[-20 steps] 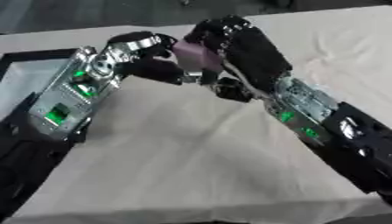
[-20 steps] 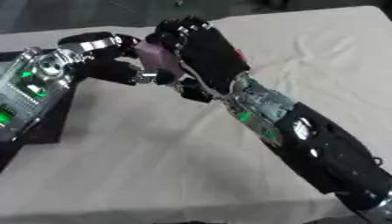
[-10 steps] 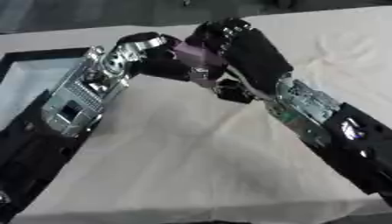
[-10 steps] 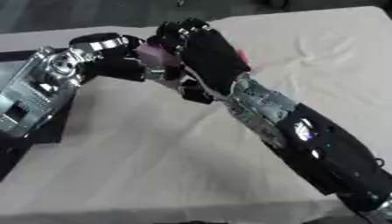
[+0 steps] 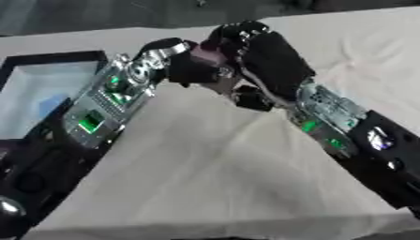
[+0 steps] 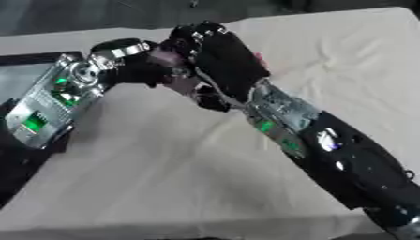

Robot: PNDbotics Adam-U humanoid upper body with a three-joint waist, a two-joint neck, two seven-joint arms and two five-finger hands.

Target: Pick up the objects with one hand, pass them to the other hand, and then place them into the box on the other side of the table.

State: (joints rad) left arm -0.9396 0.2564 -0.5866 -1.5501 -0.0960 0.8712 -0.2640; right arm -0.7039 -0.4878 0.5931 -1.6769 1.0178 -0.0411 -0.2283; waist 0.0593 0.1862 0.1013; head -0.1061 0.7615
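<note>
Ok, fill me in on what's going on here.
The two hands meet above the table, mid hand-over. The right hand and left hand both close around a small pinkish object, mostly hidden between them. The box sits at the table's left edge, and the object hasn't reached it yet.

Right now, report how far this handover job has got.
Done: a pinkish object is off the table, lifted between both hands. In hand: the right hand and left hand meet around it above the cloth, mid-pass; which one carries it cannot be told. Left: finish the pass and set it into the black box at the left edge.
</note>
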